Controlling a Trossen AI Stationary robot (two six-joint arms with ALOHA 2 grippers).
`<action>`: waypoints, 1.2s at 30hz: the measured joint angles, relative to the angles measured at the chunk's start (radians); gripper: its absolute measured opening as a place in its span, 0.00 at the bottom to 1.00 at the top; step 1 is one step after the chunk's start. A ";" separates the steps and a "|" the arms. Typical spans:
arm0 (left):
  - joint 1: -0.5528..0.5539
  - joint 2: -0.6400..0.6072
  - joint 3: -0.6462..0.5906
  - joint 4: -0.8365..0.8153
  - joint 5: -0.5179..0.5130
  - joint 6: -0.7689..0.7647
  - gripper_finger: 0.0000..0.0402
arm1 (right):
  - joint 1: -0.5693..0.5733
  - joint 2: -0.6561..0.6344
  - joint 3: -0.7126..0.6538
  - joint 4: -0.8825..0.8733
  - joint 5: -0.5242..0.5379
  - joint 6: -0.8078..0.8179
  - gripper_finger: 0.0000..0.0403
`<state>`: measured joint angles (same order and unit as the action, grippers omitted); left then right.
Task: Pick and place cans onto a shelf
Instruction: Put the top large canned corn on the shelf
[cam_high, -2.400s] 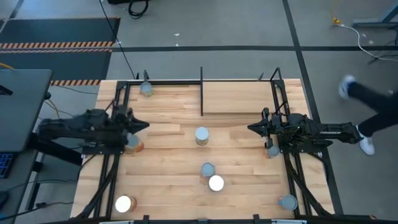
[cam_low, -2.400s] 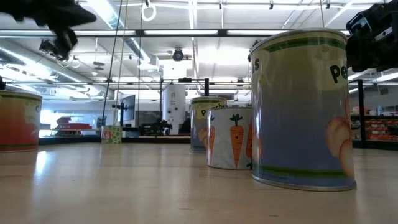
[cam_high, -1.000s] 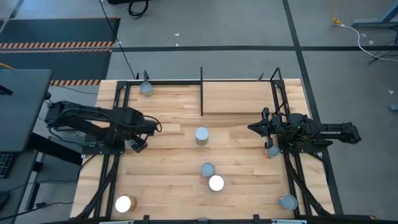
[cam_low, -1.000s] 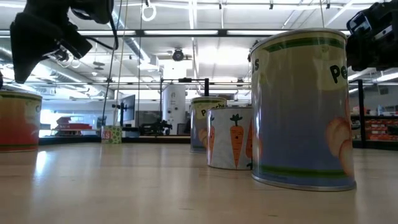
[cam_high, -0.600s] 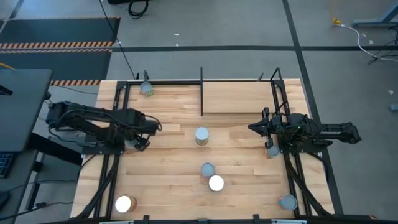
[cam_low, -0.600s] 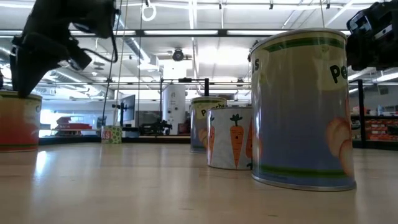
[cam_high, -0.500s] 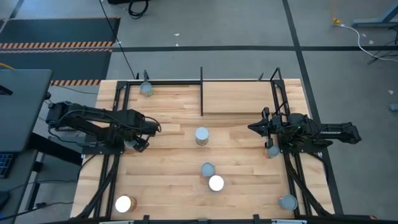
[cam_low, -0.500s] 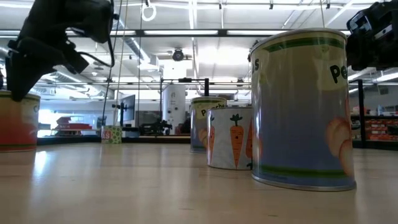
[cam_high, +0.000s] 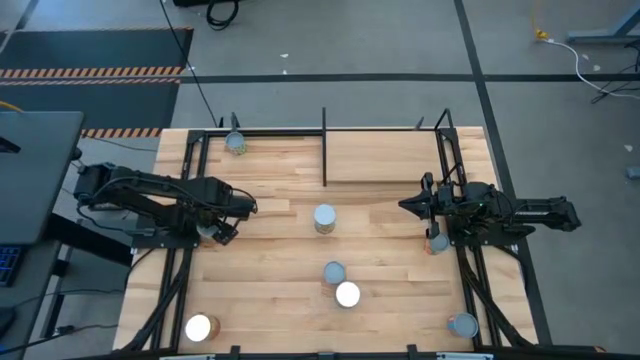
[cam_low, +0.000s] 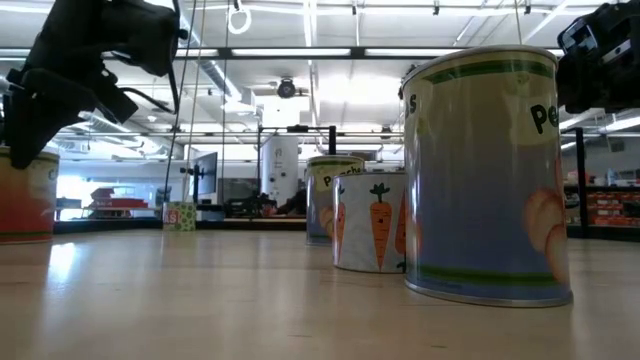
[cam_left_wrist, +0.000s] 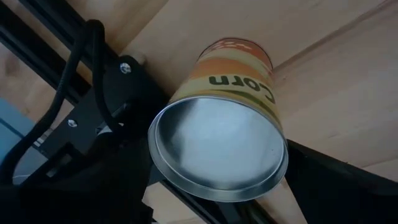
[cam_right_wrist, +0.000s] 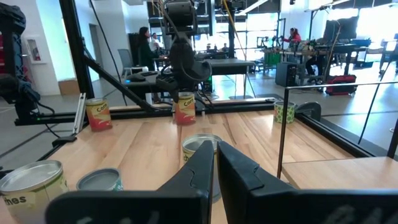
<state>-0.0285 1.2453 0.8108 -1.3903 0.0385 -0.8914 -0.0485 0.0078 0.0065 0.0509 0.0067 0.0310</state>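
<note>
Left gripper (cam_high: 218, 233), jaws wide, seemingly straddles corn can (cam_left_wrist: 219, 140) (right gripper (cam_high: 405, 206) closed, empty)

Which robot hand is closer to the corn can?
The left one. The left gripper is right over the corn can at the table's left edge, jaws open on either side of it. The right gripper waits far across the table, jaws shut.

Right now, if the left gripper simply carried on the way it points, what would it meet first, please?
Most likely the corn can: the open left gripper points down at its shiny top, which shows in the middle of the left wrist view.
</note>
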 joint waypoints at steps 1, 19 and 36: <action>-0.011 0.000 0.000 0.003 0.003 -0.011 0.85 | 0.000 0.000 0.000 0.000 0.000 0.000 0.07; -0.277 0.052 0.109 0.180 -0.023 -0.037 0.79 | 0.000 0.000 0.000 0.000 0.000 0.000 0.07; -0.293 0.324 0.344 0.345 -0.132 0.299 0.69 | 0.000 0.001 0.000 0.082 0.000 -0.013 0.07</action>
<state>-0.3215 1.5689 1.1552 -1.0456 -0.0937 -0.5926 -0.0486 0.0083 0.0065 0.1328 0.0071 0.0183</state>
